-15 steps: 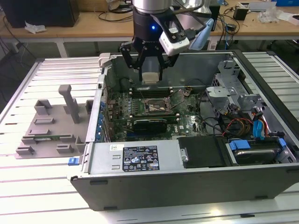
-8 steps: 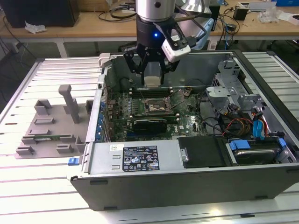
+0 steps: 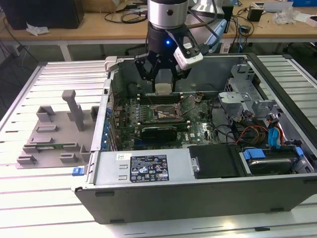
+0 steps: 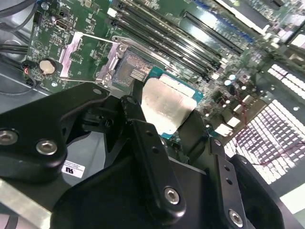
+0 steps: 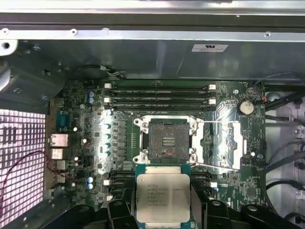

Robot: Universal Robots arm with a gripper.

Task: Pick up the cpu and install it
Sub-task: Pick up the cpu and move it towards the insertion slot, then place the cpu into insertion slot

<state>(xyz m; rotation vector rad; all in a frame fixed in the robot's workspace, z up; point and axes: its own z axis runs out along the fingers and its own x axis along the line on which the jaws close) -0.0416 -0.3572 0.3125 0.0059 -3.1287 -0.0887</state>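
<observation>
Pickup looks done to me, seating not. At the exterior view's left a grey tray (image 3: pixel 49 136) lies beside the computer case (image 3: pixel 198 191). At upper centre my gripper (image 3: pixel 163 82) pinches the cpu (image 3: pixel 163 89) by its edges, apart from the open, empty socket (image 3: pixel 166 114). A slatted metal table (image 3: pixel 292 69) lies underneath, with a cluttered desk (image 3: pixel 89 27) behind.

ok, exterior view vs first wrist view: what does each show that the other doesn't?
Exterior view: the grey plastic tray with raised blocks on the slatted table, outside the grey metal computer case on the exterior view's left. First wrist view: the round silver coin cell. Both: the black gripper shut on the small flat square silvery cpu, above the green motherboard near the square dark metal socket frame, not seated.
</observation>
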